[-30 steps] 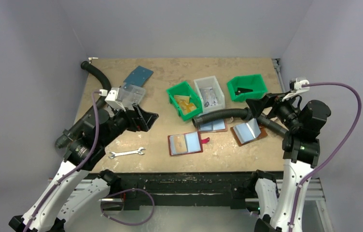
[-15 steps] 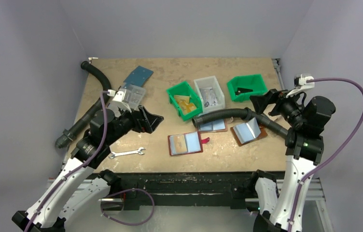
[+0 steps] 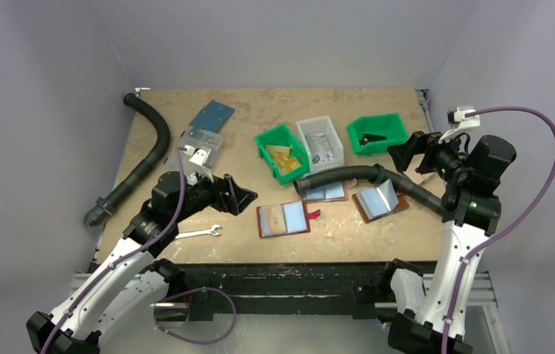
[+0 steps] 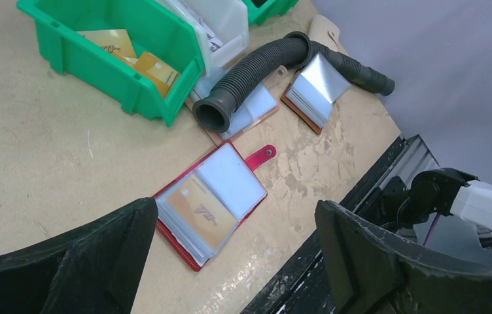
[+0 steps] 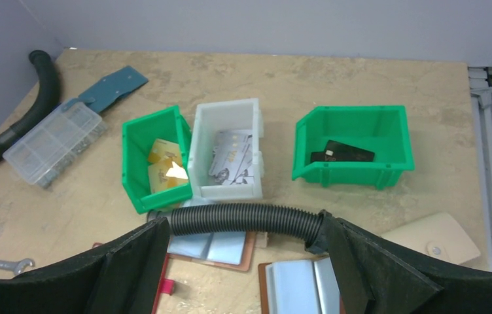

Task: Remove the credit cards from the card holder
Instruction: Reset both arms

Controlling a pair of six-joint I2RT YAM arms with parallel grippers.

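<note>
Maroon and spread flat, the card holder [image 3: 283, 219] lay near the front edge of the desk [image 3: 348, 236], its small red tab [image 3: 314, 214] sticking out to the right. The credit cards sat in its pockets. The left wrist view showed a tan-orange card [image 4: 194, 209] on one half and an empty pale blue-grey sleeve [image 4: 230, 180] on the other. A wrench [image 3: 194, 234] lay well to its left.

The left claw [image 3: 239, 196] hung above the desk just left of the holder, its jaws spread wide and gripping nothing, so the holder showed between its black fingers [image 4: 99, 255].

Just beyond the holder lay two brown folders [image 3: 325, 192] [image 3: 380, 200], and a corrugated hose [image 3: 341, 175] ran across the back of them.

The right claw [image 3: 407, 153] hovered over the desk's right side, released as well and empty.

Farther back stood three bins in a row: a green one [image 3: 282, 153] with yellow-orange bits, a white one [image 3: 319, 144], and another green one [image 3: 376, 133] holding something dark. A clear box [image 3: 202, 141] and a blue plate [image 3: 212, 116] lay at the far left.
</note>
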